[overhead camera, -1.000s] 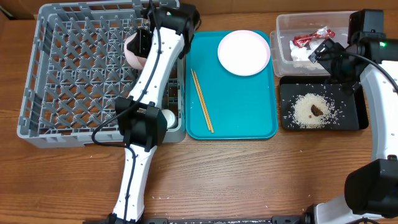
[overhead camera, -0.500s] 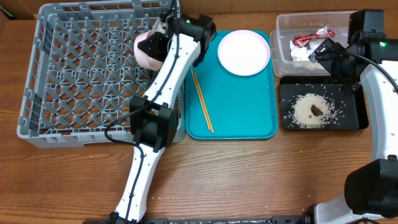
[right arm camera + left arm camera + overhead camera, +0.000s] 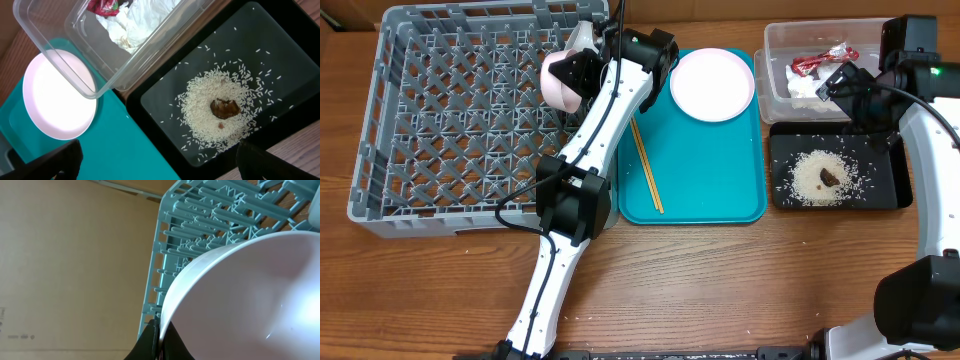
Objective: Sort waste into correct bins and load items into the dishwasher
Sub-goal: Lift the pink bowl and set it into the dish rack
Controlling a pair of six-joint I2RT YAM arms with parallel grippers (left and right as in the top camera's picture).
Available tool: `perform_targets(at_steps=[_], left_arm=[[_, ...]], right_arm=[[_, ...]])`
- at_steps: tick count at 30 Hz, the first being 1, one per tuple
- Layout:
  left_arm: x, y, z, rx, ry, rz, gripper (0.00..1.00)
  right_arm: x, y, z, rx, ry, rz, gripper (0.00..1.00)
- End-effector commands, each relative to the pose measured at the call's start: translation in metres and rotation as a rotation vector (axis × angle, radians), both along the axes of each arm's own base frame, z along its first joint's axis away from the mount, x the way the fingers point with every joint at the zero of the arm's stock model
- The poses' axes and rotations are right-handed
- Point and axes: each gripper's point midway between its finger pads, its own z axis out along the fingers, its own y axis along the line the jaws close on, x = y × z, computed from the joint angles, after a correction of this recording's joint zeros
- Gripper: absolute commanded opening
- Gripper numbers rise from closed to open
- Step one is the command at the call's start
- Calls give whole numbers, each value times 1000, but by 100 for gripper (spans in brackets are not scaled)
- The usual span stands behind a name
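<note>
My left gripper [image 3: 586,62] is shut on the rim of a pale pinkish-white bowl [image 3: 561,82] and holds it tilted above the far right part of the grey dish rack [image 3: 380,120]. In the left wrist view the fingertips [image 3: 159,330] pinch the bowl's rim [image 3: 240,295] with the rack [image 3: 200,220] behind. The pink plate [image 3: 712,84] and the chopsticks [image 3: 645,165] lie on the teal tray [image 3: 710,190]. My right gripper [image 3: 850,90] is open and empty above the black tray [image 3: 890,195], which holds the rice [image 3: 808,180] and the brown scrap [image 3: 830,177]. The small cup is hidden.
The clear tub [image 3: 775,60] at the far right holds the red wrapper [image 3: 812,64] and the white napkin [image 3: 807,88]. In the right wrist view the tub [image 3: 150,55], the plate [image 3: 57,95], the rice [image 3: 210,120] and the scrap [image 3: 224,108] lie below. My left arm crosses the rack's right edge.
My left arm has swung right and carried the bowl toward the rack's far right corner. The right arm has not moved.
</note>
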Motion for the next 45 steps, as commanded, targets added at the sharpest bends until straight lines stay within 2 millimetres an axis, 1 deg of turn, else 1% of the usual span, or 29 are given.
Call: perform_targets(at_steps=[1,3,7,9,14,15,16,19,22,25,28,30,32,35,38,42,43,45], left_arm=[[-5,0,25,-19,-39,-7,4],[-6,2,20,-54,-28,4,4],[-9,16,-4,-149,31,53,4],[-9,22,-6,-161,37,68,4],[-9,20,0,-130,64,45,4],[-9,19,3,-111,57,39,4],[-8,16,11,-81,48,25,4],[-10,7,18,-83,41,2,4],[-11,4,18,-95,33,0,4],[-14,9,5,-128,64,22,4],[-17,16,-10,-111,112,39,4],[-21,16,-19,-93,150,39,4],[-23,8,-21,-88,161,23,4],[-25,-13,-21,-85,163,-20,4],[-29,-29,-26,-108,182,-49,4],[-35,-37,-39,-162,267,-65,4],[-37,-39,-42,-179,285,-66,7],[-39,-41,-48,-207,319,-69,18]], right_arm=[[1,-4,3,-17,-9,-6,100],[1,-4,3,-17,-9,-6,100],[1,-4,3,-17,-9,-6,100],[1,-4,3,-17,-9,-6,100],[1,-4,3,-17,-9,-6,100],[1,-4,3,-17,-9,-6,100],[1,-4,3,-17,-9,-6,100],[1,-4,3,-17,-9,-6,100],[1,-4,3,-18,-9,-7,100],[1,-4,3,-17,-9,-6,100],[1,-4,3,-17,-9,-6,100],[1,-4,3,-17,-9,-6,100],[1,-4,3,-18,-9,-7,100],[1,-4,3,-17,-9,-6,100],[1,-4,3,-17,-9,-6,100],[1,-4,3,-17,-9,-6,100],[1,-4,3,-17,-9,-6,100],[1,-4,3,-17,-9,-6,100]])
